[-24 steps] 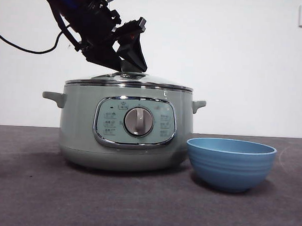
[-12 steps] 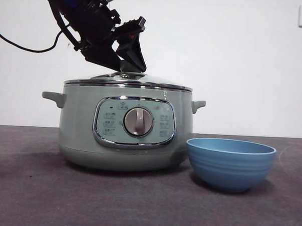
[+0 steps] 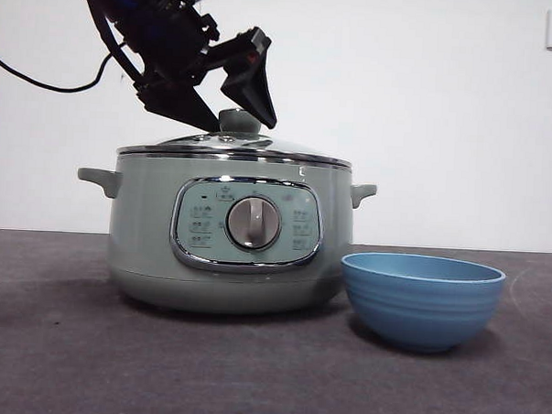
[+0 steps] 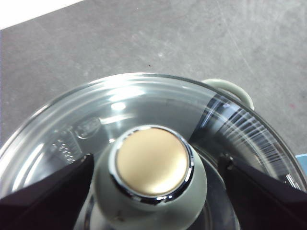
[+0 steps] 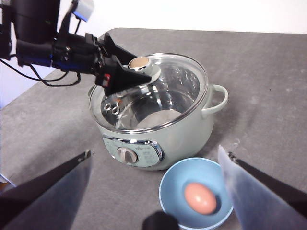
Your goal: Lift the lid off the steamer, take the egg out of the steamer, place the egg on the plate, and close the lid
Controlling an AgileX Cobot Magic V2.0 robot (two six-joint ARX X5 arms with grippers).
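We see the lid (image 4: pixel 144 103) as clear, glossy glass with a polished steel rim, its knob (image 4: pixel 151 165) pale green with a matt gold cap ringed in chrome; the steamer (image 3: pixel 147 229) has a smooth satin green shell, chrome-framed panel and brushed silver dial (image 3: pixel 253 222); the plate (image 3: pixel 421 300) looks like matt blue ridged plastic; the egg (image 5: pixel 200 198) is smooth and faintly shiny; the tabletop (image 3: pixel 68 363) is a dull, grainy grey

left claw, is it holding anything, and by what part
Nothing is held: the left claw is open astride the lid's knob, not touching it.
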